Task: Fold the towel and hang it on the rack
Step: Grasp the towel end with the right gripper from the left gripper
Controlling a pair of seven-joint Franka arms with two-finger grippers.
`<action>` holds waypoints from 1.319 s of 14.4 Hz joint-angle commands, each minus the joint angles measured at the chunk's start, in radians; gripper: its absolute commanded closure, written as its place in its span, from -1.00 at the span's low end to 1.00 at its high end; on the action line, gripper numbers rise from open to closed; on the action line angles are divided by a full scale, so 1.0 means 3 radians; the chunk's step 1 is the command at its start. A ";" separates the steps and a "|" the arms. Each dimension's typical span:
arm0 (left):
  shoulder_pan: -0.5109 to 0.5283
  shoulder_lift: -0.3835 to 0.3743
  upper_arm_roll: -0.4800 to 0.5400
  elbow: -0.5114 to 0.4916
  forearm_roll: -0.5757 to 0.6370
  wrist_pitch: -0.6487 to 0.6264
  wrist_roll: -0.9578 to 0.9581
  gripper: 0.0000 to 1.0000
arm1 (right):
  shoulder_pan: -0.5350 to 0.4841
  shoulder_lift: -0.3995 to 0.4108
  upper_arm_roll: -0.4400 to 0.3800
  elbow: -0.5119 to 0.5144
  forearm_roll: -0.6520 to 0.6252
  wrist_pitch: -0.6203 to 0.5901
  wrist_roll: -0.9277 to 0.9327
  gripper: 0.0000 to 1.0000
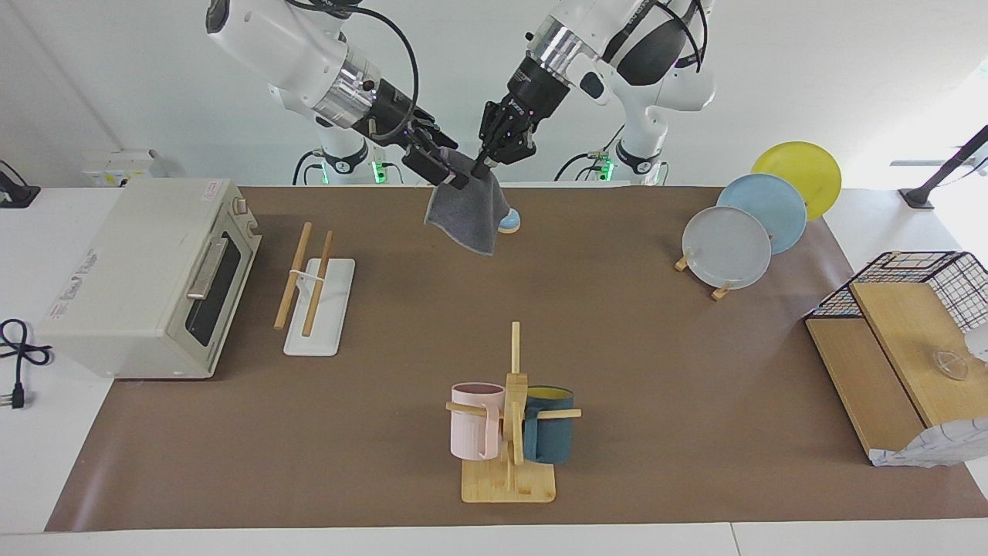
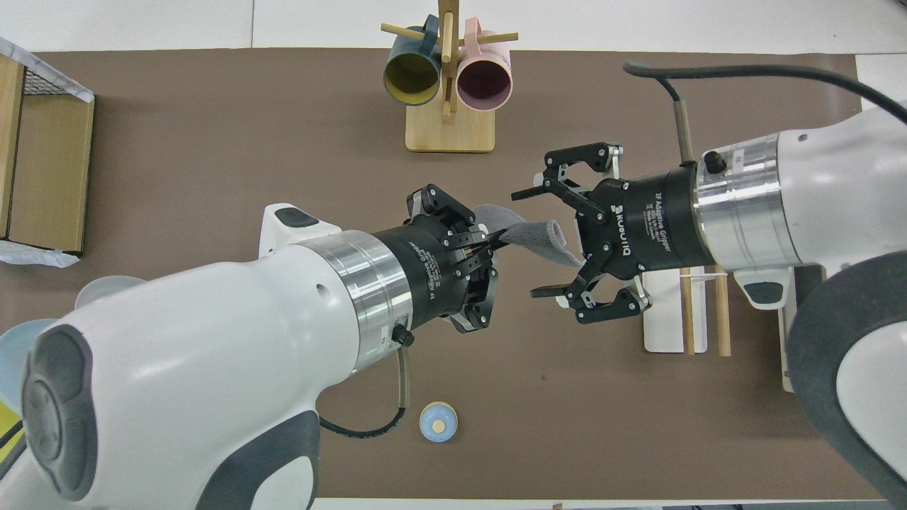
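- The left tool (image 1: 480,164) was clenched on the towel's (image 1: 465,208) top edge, holding it above the desk (image 1: 617,324).
- The right tool (image 1: 446,167), spread wide, flanked the same edge.
- The rack (image 1: 315,289) lay below the right tool, toward the oven (image 1: 147,278).

Towel (image 1: 465,218) grey; mugs pink (image 1: 475,421), teal (image 1: 549,435) (yellow inside); plates (image 1: 726,247) white, light blue, yellow.

Both views are evenly and brightly lit from above. Soft, faint shadows are cast on the brown mat (image 1: 617,347). Overexposed glare is seen at the facing view's upper right. Focus is held sharply throughout.
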 commanded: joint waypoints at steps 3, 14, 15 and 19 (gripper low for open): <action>-0.0025 -0.0095 0.0027 -0.0106 -0.0073 0.0059 -0.0046 1.00 | 0.0024 0.0033 0.0010 -0.0090 -0.0037 0.0285 -0.0096 -1.00; -0.0030 -0.0095 0.0027 -0.0111 -0.0073 0.0054 -0.0077 1.00 | -0.0011 0.0023 0.0010 -0.0162 -0.0037 0.0229 -0.0448 1.00; -0.0030 -0.0095 0.0027 -0.0111 -0.0073 0.0054 -0.0077 1.00 | -0.0012 0.0018 0.0005 -0.0162 -0.0058 0.0209 -0.0509 1.00; -0.0035 -0.0095 0.0027 -0.0106 -0.0057 0.0039 -0.0021 1.00 | -0.0047 0.0008 0.0005 -0.0172 -0.0200 0.0051 -0.0908 1.00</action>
